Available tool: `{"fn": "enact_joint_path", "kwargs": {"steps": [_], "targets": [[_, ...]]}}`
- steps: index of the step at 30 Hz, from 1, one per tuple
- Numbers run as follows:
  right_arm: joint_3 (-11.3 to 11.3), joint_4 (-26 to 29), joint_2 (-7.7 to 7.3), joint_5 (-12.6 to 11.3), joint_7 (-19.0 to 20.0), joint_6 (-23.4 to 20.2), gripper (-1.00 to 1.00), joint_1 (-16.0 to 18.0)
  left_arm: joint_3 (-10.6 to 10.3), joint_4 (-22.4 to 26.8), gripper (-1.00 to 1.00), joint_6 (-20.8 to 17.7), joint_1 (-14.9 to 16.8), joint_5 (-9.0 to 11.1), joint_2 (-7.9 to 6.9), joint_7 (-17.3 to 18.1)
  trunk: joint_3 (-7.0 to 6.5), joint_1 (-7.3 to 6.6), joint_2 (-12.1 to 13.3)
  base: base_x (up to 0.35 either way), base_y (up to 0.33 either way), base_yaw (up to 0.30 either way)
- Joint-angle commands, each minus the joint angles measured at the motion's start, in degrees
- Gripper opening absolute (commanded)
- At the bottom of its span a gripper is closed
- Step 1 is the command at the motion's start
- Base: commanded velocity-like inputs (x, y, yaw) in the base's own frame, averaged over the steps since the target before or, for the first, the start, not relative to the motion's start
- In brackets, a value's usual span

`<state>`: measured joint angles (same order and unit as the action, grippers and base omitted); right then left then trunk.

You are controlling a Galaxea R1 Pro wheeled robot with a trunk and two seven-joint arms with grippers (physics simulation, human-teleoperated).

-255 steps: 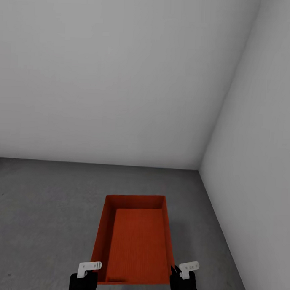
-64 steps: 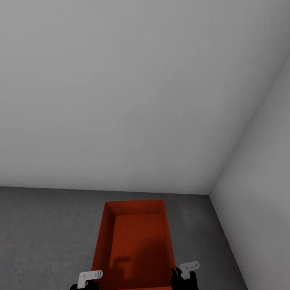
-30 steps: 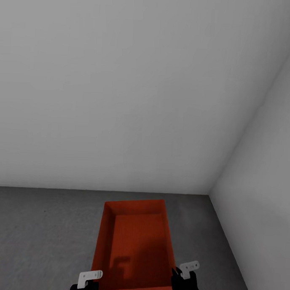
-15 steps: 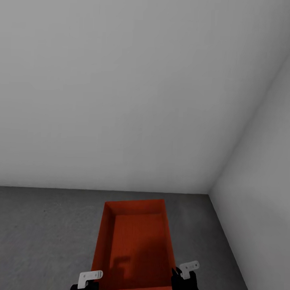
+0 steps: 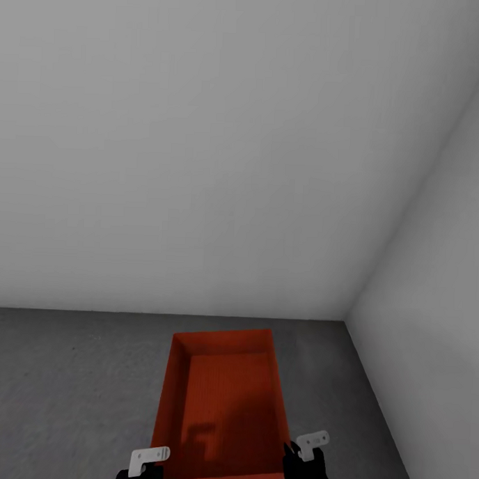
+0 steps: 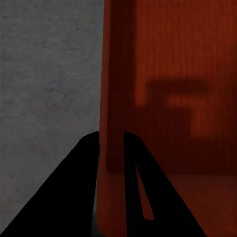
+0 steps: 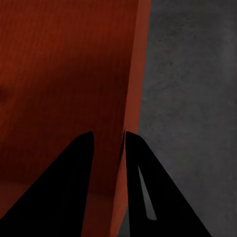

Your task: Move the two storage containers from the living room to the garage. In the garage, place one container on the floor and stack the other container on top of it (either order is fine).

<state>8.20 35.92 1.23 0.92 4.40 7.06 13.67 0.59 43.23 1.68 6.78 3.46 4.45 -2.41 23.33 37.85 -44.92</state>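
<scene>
head high, wrists close, sharing container point(image 5: 222, 399)

You are holding both arms low and forward, wrists level. Your left gripper point(image 5: 148, 465) is clamping its jaws on the near left wall of the storage container point(image 5: 222, 406), and your right gripper point(image 5: 301, 459) is pinching the near right wall likewise.

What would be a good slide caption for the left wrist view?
Left gripper pinching the thin side wall of an orange-red storage container above the rough grey concrete floor.
</scene>
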Motion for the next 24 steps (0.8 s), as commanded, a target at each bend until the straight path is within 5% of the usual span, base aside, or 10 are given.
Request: {"fn": "enact_joint_path", "kwargs": {"steps": [1, 24], "targets": [[-0.7, 0.1, 3.46, -0.5, 0.8, 3.9, -1.00, 0.0, 0.4, -0.2, -1.00, 0.2, 0.0, 0.6, 0.56, 0.6, 0.06, 0.00, 0.0, 0.000, 0.000, 0.000], [-1.0, -0.1, 3.43, -0.8, 0.6, 3.8, -1.00, 0.0, 0.4, -0.2, -1.00, 0.2, 0.0, 0.5, 0.56, 0.5, 1.29, 0.00, 0.0, 0.000, 0.000, 0.000]]}}
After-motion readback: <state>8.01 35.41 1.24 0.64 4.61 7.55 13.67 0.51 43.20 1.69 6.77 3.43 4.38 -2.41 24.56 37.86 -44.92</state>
